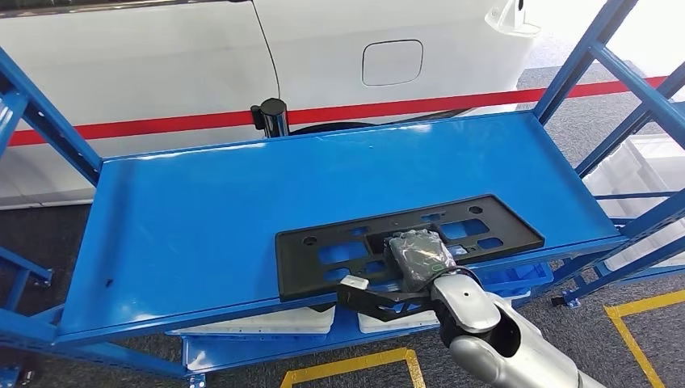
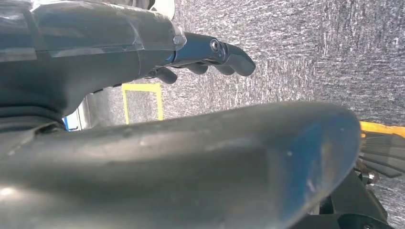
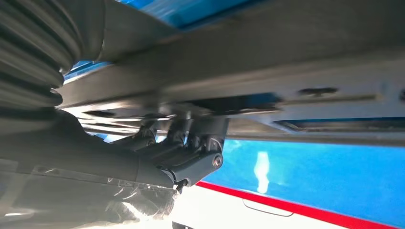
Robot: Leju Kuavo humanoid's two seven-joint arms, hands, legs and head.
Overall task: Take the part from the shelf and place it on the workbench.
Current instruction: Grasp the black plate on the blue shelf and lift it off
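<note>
Part (image 1: 420,234): flat black plastic plate, long rectangle with rounded corners, matte, pierced by several rectangular and slotted cut-outs through which the blue shows. It lies flat on the shelf (image 1: 202,218), toward the front edge and right of centre, its long side roughly along that edge and slightly skewed, the left end overhanging the front lip a little.

Right robot hand (image 1: 416,259): back covered in crinkled clear plastic wrap, set on top of the part near its middle at the front edge. In the right wrist view the dark fingers (image 3: 191,143) are curled against the part's edge, the thumb on the other face; it grips the part. Silver arm comes up from below the shelf front.

Left robot hand (image 2: 210,57): hangs over grey carpet (image 2: 310,47), dark glossy fingers bent inward, nothing in them.

Shelf: glossy blue painted sheet metal, smooth, with a raised lip all round, carried on blue angled steel struts (image 1: 590,48). A lower blue tier holds white trays (image 1: 275,323).

Room: speckled grey carpet, yellow tape lines (image 1: 638,323) on the floor. Behind the shelf a white car body (image 1: 323,48) with a fuel flap (image 1: 392,62), and a red belt (image 1: 161,125) on a black post (image 1: 273,115).
</note>
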